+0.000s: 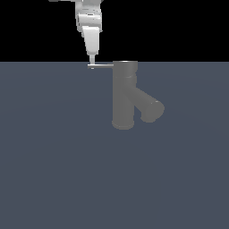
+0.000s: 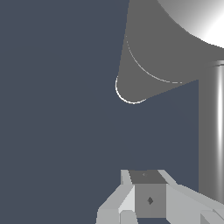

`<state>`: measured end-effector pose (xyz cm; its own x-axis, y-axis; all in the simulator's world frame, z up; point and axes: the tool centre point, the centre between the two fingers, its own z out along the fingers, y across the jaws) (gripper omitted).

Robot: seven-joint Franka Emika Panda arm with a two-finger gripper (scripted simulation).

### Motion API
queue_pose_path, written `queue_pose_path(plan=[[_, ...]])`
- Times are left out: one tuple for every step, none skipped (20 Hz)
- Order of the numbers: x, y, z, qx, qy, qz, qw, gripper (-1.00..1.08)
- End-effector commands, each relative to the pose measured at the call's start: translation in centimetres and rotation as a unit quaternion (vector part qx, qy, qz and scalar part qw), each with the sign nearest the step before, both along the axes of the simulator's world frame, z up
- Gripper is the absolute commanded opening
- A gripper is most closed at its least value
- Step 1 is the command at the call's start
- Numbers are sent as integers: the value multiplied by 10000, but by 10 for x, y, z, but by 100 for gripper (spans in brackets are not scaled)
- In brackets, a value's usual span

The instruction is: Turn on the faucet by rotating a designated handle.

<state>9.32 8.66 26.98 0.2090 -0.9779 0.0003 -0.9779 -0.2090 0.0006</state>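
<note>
The matte grey faucet [image 1: 123, 96] stands upright in the middle of the exterior view, its thick spout [image 1: 150, 106] angling down toward that view's right. The thin silver handle [image 1: 102, 65] sticks out horizontally from the cap toward that view's left. My white gripper [image 1: 91, 61] comes down from above, its narrow tip resting at the handle's outer end. In the wrist view the faucet's cap [image 2: 199, 19] and upright body lie ahead, and the handle [image 2: 212, 131] runs alongside my gripper [image 2: 146, 183]. The fingers look pressed together, with the rod beside them, not between them.
A flat blue-grey floor [image 1: 53, 170] stretches around the faucet, with a black background above it. Nothing else is in view.
</note>
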Motion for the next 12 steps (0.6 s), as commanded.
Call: queue_pose_path(plan=[[-5,-1,0,0,-2,-1,10000,-100],[-7,-2,0,0,-2,-1,10000,-100],[-10,-3,0,0,-2,-1,10000,-100],[-12,-3,0,0,-2,-1,10000,-100],[-15,-4,0,0,-2,-1,10000,-100],[-17,-5,0,0,-2,-1,10000,-100],[-20,-5,0,0,-2,-1,10000,-100],[-22,-6,0,0,-2,-1,10000,-100],[-25,-7,0,0,-2,-1,10000,-100],[-27,-8,0,0,-2,-1,10000,-100],[-30,-8,0,0,-2,-1,10000,-100],[-32,-9,0,0,-2,-1,10000,-100]])
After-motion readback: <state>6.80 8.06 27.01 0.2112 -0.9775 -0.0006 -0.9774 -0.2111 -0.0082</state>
